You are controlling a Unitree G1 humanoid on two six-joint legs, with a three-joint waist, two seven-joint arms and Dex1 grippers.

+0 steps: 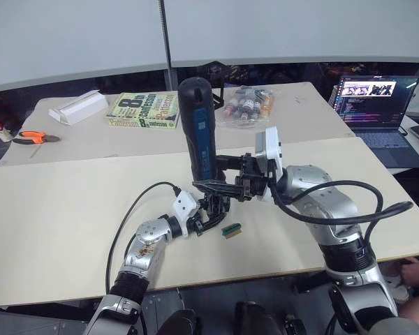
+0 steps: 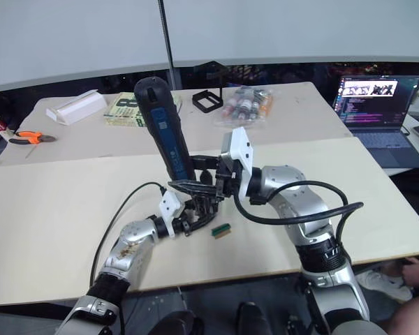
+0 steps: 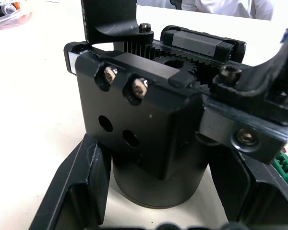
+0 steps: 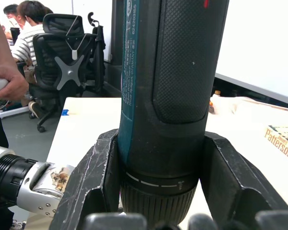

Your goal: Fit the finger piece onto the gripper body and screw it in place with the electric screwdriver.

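Left eye view: right gripper [image 1: 220, 185] clamps the electric screwdriver [image 1: 197, 125] upright at frame centre, nose down over the gripper body [image 1: 215, 206]. Left gripper [image 1: 211, 216] grips that body on the table [image 1: 56, 209]; green block [image 1: 230, 229] just beside.

Left wrist view: fingers [image 3: 81, 191] flank the body's round base.

Right wrist view: fingers [image 4: 93, 177] pinch the screwdriver barrel.

Head stereo pair looks down over the table [image 1: 70, 202]; wrist cameras sit close, sharing its centre.
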